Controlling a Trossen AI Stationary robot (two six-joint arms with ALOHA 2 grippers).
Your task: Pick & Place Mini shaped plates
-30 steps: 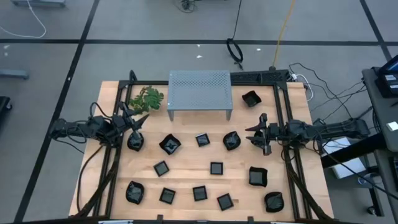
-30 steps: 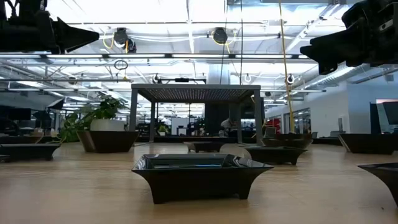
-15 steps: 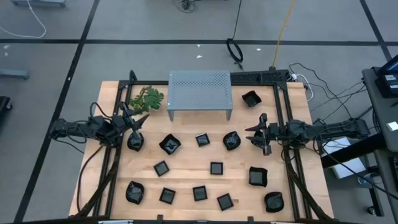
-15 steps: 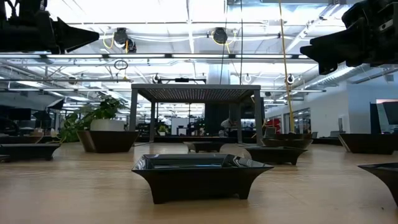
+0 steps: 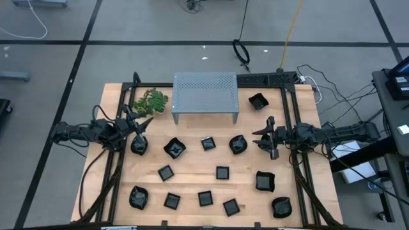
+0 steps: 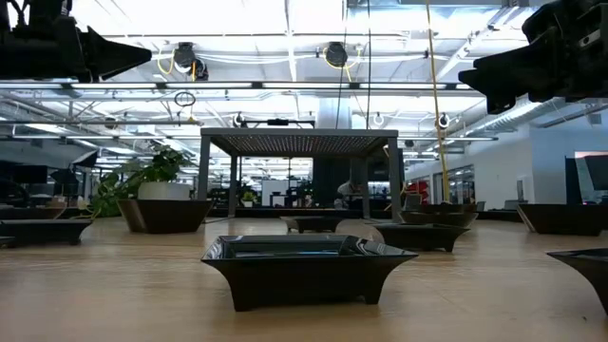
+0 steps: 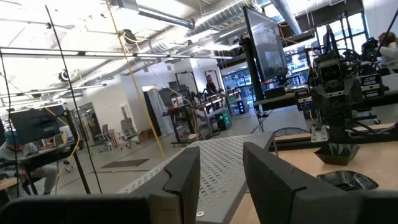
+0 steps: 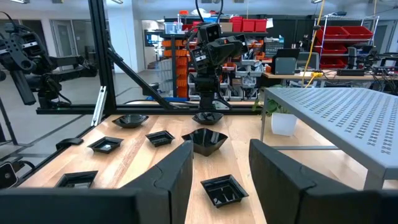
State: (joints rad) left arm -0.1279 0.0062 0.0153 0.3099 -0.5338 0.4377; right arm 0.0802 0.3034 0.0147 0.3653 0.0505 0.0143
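A: From the high view, where are the tools?

B: The left tool (image 5: 142,124) hangs at the left edge of the wooden worktop (image 5: 192,163), just by a rounded dish (image 5: 138,145) and near the green sprig (image 5: 151,101). The right tool (image 5: 267,135) hangs at the right edge, beside another rounded dish (image 5: 238,144). Both have their fingers spread, pinching nothing.

A: And the mini shaped plates (image 5: 205,198)?

B: Spread over the worktop in loose rows in front of the grey perforated stand (image 5: 205,93). Flat squares sit in the middle and front, rimmed ones toward the sides, and one lone dish (image 5: 257,101) lies just right of the stand. None sits on top of the stand.

A: The low view?

B: A square plate (image 6: 306,268) stands close in front, resting flat on the wood. The stand (image 6: 297,144) rises behind it, with more dishes (image 6: 418,235) around its legs. Both arms hang dark in the upper corners, clear of the worktop.

A: Left wrist view?

B: Its two fingers (image 7: 186,177) stand apart with only air between. Beyond them lies the stand's perforated top (image 7: 219,158), and farther off the other arm (image 7: 333,93) above a dish (image 7: 341,180).

A: Right wrist view?

B: Fingers (image 8: 176,174) again spread and empty. Several plates (image 8: 160,137) lie ahead on the wood, a scalloped one (image 8: 207,139) near the middle, the stand (image 8: 336,115) to one side, the other arm (image 8: 210,53) far across.
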